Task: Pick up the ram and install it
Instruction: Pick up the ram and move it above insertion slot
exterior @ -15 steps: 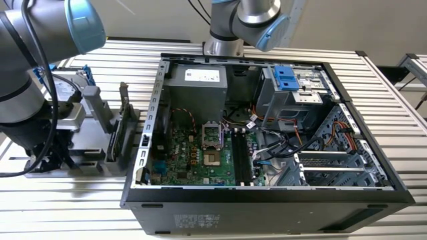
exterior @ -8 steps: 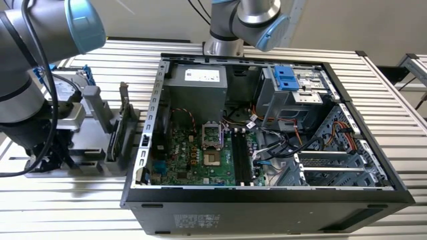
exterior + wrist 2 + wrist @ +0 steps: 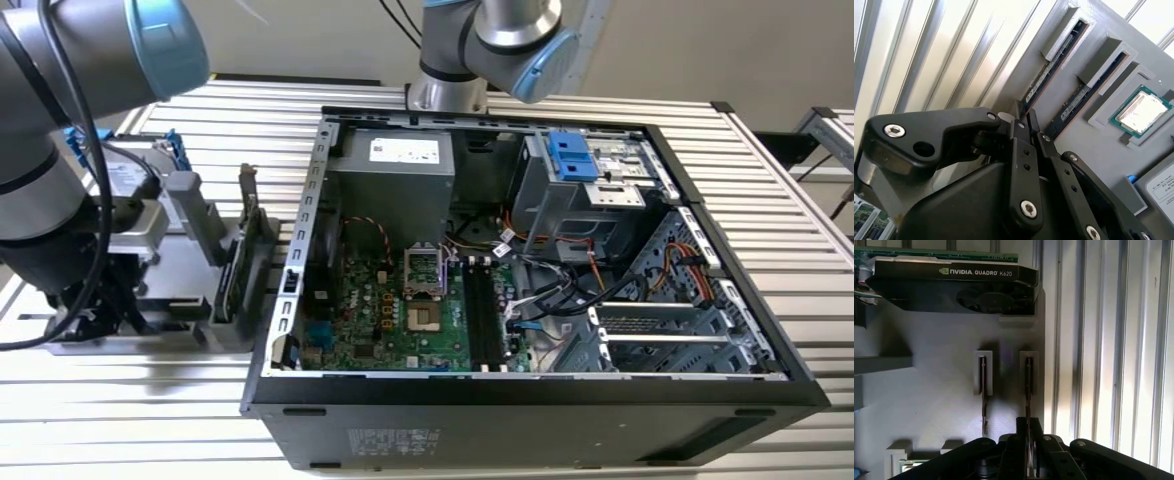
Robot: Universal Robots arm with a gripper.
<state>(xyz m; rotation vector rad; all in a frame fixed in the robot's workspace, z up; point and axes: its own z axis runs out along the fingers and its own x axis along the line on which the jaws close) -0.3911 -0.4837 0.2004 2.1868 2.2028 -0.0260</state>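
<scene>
End effector [image 3: 1027,429] is pinching the long dark ram stick [image 3: 1027,385] in the grey slotted holder [image 3: 929,400] at 9 o'clock of the open black case [image 3: 534,420]; best pulling straight along its slot, no twisting.

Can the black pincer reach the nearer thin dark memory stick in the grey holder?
Likely yes: the black pincer sits right at the thin dark memory stick, with nothing between.

1. Graphics card [image 3: 954,290]: pale logo + lettering on dark shroud, first wrist view.
2. Power supply [image 3: 394,185]: white label, print too small to read.
3. Case [image 3: 534,420] front wall: grey label, illegible.
</scene>
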